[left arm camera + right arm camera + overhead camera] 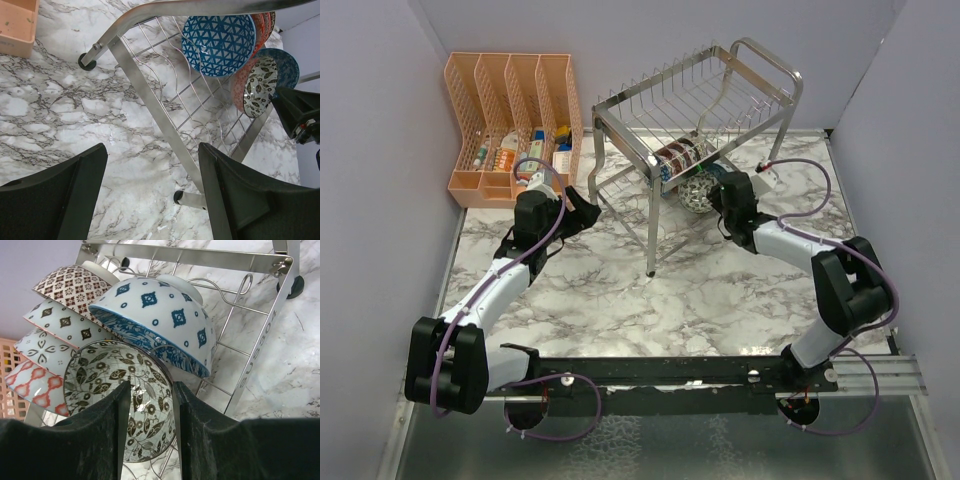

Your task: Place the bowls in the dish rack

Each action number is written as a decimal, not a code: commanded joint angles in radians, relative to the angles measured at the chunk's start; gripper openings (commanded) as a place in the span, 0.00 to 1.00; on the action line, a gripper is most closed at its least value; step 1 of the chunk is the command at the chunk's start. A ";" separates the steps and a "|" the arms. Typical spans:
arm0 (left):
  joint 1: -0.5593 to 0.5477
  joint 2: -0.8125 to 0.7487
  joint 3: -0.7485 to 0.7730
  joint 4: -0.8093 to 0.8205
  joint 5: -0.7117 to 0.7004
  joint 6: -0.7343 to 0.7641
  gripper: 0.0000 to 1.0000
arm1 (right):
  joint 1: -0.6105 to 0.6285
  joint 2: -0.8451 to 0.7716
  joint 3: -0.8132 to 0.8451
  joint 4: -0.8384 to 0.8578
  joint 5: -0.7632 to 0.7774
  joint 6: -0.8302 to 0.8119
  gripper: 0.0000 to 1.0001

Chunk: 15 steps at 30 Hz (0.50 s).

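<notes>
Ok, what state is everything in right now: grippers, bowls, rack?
left gripper: open, empty, beside the dish rack.
right gripper: part open, at the leaf-patterned bowl.
leaf-patterned bowl: tilted on edge at the lower tier, next to the blue-diamond bowl.
blue-diamond bowl: standing on edge in the lower tier.
other bowls: racked on edge in a row.
dish rack: upright, bowls only in its lower tier.

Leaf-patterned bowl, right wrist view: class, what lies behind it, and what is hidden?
Behind the leaf-patterned ceramic bowl leans a white bowl with blue diamonds, inside the silver wire dish rack. Black fingers cover the leaf bowl's lower rim, hiding where it rests.
</notes>
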 commanded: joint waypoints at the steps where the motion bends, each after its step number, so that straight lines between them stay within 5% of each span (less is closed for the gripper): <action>1: 0.003 -0.008 -0.002 0.018 0.009 0.014 0.76 | -0.005 0.040 0.023 -0.022 0.045 -0.002 0.40; 15: 0.003 0.000 -0.003 0.021 0.003 0.016 0.76 | -0.005 -0.042 -0.011 -0.037 0.016 -0.019 0.44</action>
